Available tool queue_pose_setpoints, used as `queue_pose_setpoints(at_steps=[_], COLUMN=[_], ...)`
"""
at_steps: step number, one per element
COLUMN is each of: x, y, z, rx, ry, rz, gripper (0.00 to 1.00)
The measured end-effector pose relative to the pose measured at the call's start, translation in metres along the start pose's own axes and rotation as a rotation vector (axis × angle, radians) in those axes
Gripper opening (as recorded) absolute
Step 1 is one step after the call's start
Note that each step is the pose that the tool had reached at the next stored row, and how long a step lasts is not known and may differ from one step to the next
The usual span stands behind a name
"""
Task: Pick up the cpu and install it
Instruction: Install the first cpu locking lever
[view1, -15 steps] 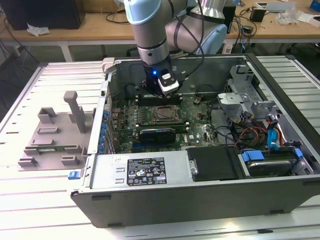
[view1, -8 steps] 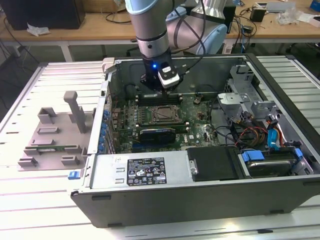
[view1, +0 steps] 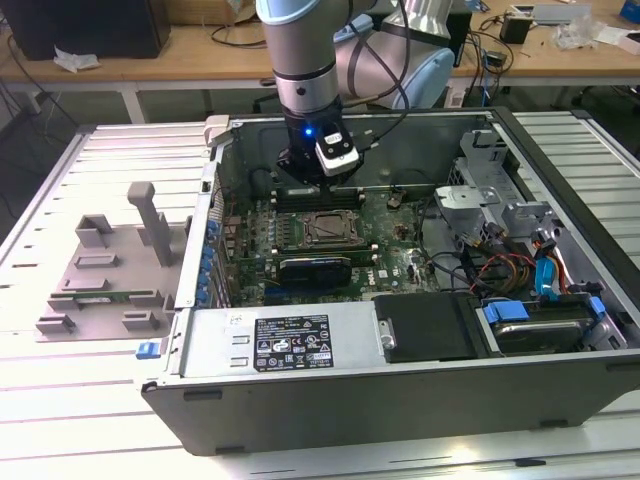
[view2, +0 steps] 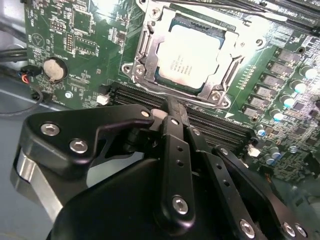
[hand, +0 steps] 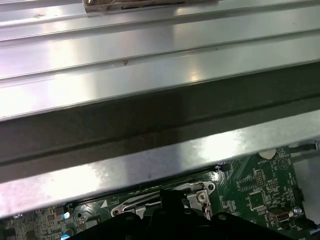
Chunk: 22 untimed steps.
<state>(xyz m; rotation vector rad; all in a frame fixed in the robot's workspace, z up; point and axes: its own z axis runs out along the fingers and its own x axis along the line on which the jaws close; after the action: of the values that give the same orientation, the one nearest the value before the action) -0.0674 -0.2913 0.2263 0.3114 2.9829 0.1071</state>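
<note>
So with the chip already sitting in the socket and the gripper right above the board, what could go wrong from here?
The cpu lies in the socket, whose metal frame looks unlatched; a nudge might shift it and bend contacts. The gripper hangs just over the memory slots beside the socket, so a careless move could strike them. In the exterior view, the arm works inside the computer case, and its wall is close.

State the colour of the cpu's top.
Plain silvery-grey metal, clearest in the second wrist view: cpu.

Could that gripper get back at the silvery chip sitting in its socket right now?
Probably yes. The cpu lies in the open socket, its top bare, with nothing over it. The gripper sits just beside it above the motherboard, inside the open case.
</note>
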Motion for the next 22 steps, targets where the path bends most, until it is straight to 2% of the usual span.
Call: queue_pose_setpoints(at_steps=[3, 5, 7, 8, 12, 13, 15, 19, 22], x=[0.0000, -0.0001, 0.0000, 0.0000, 0.0001, 0.0001, 0.0001, -0.0002, -0.0047], y=[0.0000, 0.0000, 0.0000, 0.0000, -0.0001, -0.0002, -0.0004, -0.0008, -0.0015], z=[0.0000, 0.0004, 0.0006, 0.0007, 0.0012, 0.0014, 0.0017, 0.0023, 0.0032], rx=[0.0000, -0.0036, -0.0060, -0.0029, 0.0374, 0.0412, 0.0414, 0.0368, 0.0352], ry=[0.0012, 0.0035, 0.0083, 0.0151, 0.0433, 0.0488, 0.0565, 0.0594, 0.0618], rz=[-0.001, -0.027, -0.062, -0.083, -0.118, -0.126, -0.154, -0.195, -0.214], gripper=[0.11, 0.11, 0.11, 0.11, 0.11, 0.11, 0.11, 0.11, 0.11])
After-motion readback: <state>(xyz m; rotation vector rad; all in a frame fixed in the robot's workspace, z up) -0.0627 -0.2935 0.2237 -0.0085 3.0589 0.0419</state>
